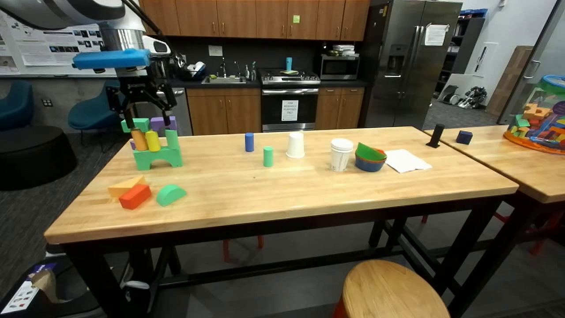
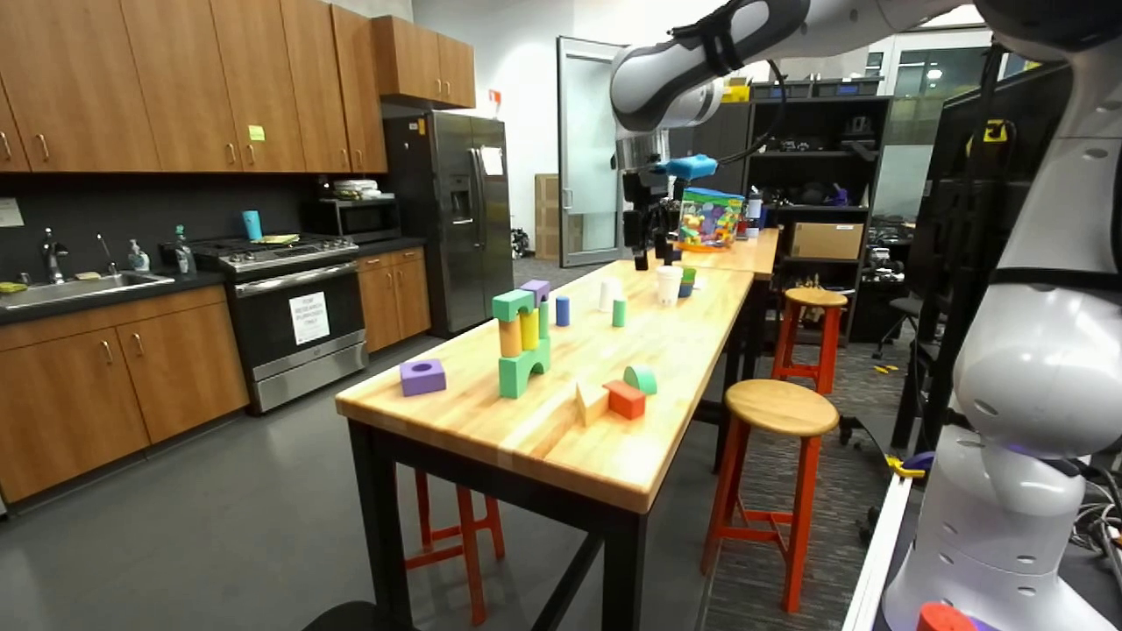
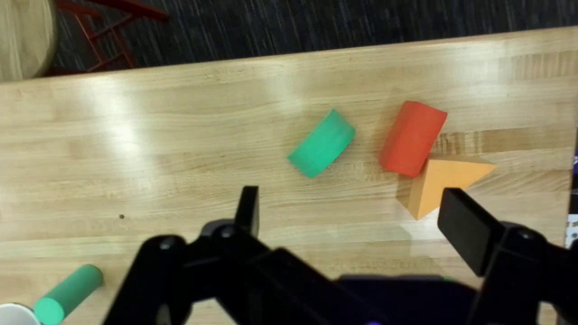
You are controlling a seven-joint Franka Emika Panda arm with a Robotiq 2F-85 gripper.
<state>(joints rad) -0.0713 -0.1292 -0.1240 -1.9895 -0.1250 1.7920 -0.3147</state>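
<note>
My gripper (image 1: 148,123) is open and empty, raised above the table; its wide-spread fingers also show in the wrist view (image 3: 350,203). In an exterior view it overlaps a block tower: a green arch (image 1: 145,158) carries an orange cylinder (image 1: 139,139), a yellow cylinder (image 1: 153,141) and a green block (image 1: 172,139). A smaller green arch (image 2: 512,304) and a purple arch (image 2: 536,290) lie on top. In the wrist view a green half-round block (image 3: 322,143), a red block (image 3: 413,139) and an orange triangle (image 3: 445,180) lie beyond the fingers. The tower is mostly hidden there.
A blue cylinder (image 1: 249,142), a green cylinder (image 1: 268,156), white cups (image 1: 295,145) (image 1: 340,155), bowls (image 1: 370,159) and paper (image 1: 406,160) are along the table (image 1: 265,194). A purple holed block (image 2: 422,378) sits near the table end. Stools (image 2: 780,407) stand beside it.
</note>
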